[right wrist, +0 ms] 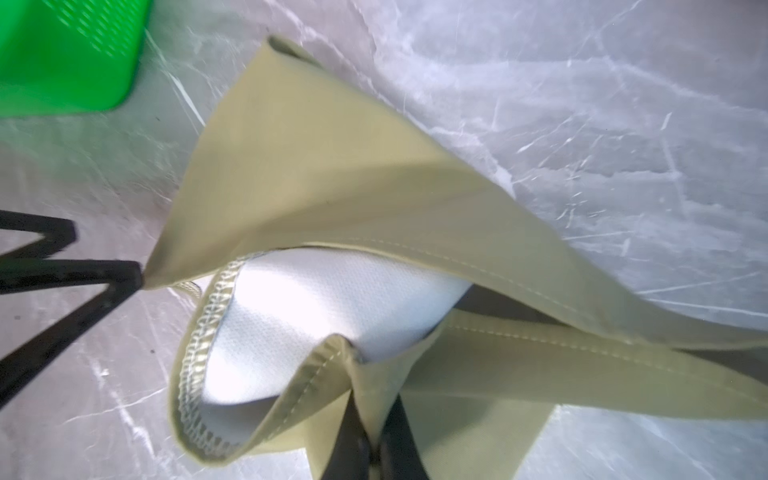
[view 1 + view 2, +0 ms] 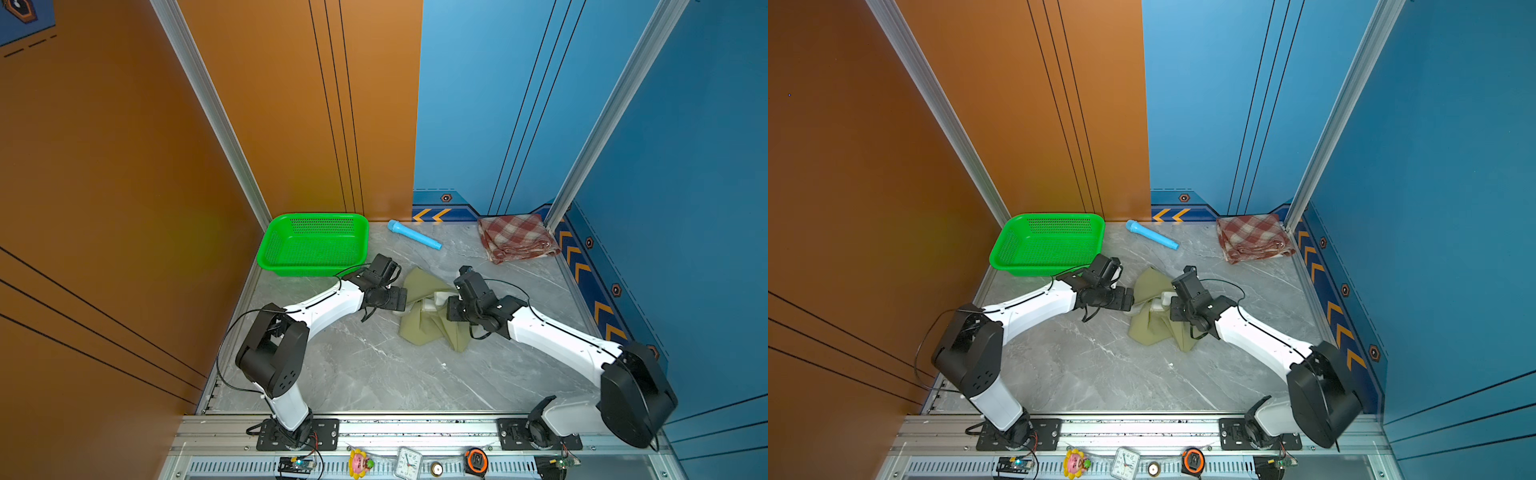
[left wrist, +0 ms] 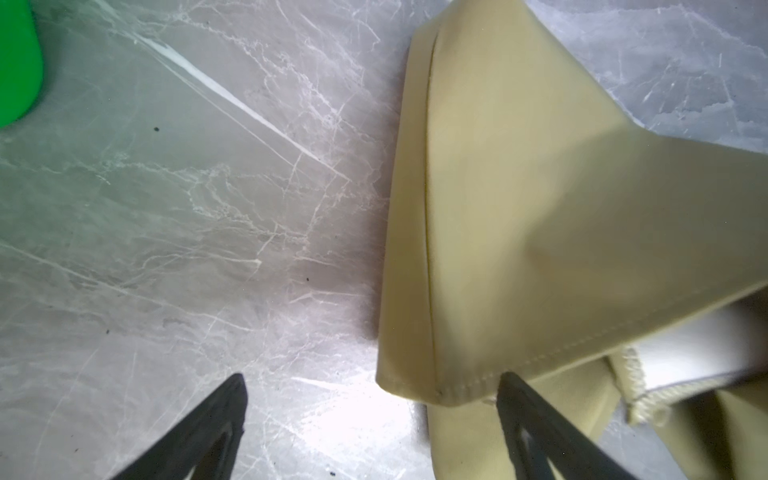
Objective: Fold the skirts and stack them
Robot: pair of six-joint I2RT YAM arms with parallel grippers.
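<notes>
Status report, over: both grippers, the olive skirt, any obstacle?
Left gripper open at a corner of the olive skirt. Right gripper shut on its edge. Skirt crumpled, unfolded, mid-table. Basket and tube stand apart, no obstacle.

- Olive-green skirt (image 2: 428, 320): plain, crumpled, white lining exposed; hem pinched in right gripper (image 1: 374, 432), one corner between left gripper's (image 3: 372, 376) fingers.
- Plaid skirt (image 2: 517, 237): red-and-cream, folded, lying well beyond right gripper.

top views look down, wrist cameras near olive skirt (image 3: 540, 208).

Crumpled olive skirt (image 2: 428, 328) at centre; folded plaid skirt (image 2: 517, 237) — far right corner
</notes>
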